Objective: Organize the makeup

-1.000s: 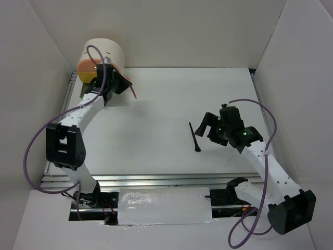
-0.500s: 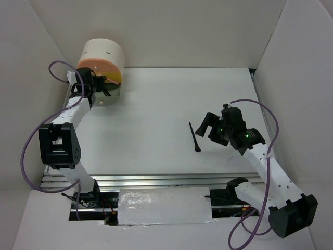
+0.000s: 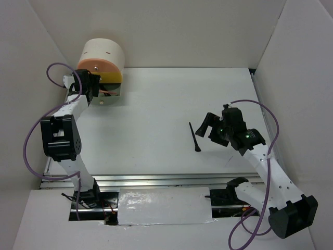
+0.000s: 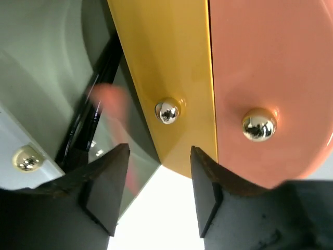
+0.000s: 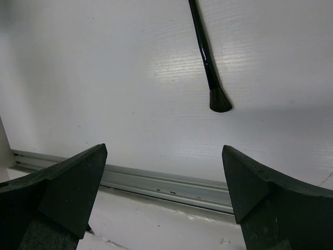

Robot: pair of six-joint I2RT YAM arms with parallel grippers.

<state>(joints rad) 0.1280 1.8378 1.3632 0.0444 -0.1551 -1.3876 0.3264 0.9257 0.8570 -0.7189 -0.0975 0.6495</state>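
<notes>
The makeup in view is a thin black brush (image 3: 194, 136) lying on the white table, plus sticks in the round box's pulled-out grey drawer (image 3: 113, 94). My left gripper (image 3: 98, 89) hangs open right at that drawer, nothing between its fingers. The left wrist view shows black sticks (image 4: 92, 112) and a blurred pink stick (image 4: 111, 99) inside the grey drawer (image 4: 47, 62), with the left gripper (image 4: 158, 192) below them. My right gripper (image 3: 205, 125) stands wide open just right of the brush. In the right wrist view the brush (image 5: 206, 58) lies ahead of the right gripper (image 5: 164, 151), untouched.
The round cream drawer box (image 3: 104, 52) stands in the back left corner, its yellow (image 4: 166, 67) and coral (image 4: 265, 67) drawer fronts shut. White walls close in the table on three sides. A metal rail (image 3: 166, 180) runs along the near edge.
My left gripper swung left from beside the box to its grey drawer and opened, letting go of the pink stick there. The right arm and the brush stayed put.
</notes>
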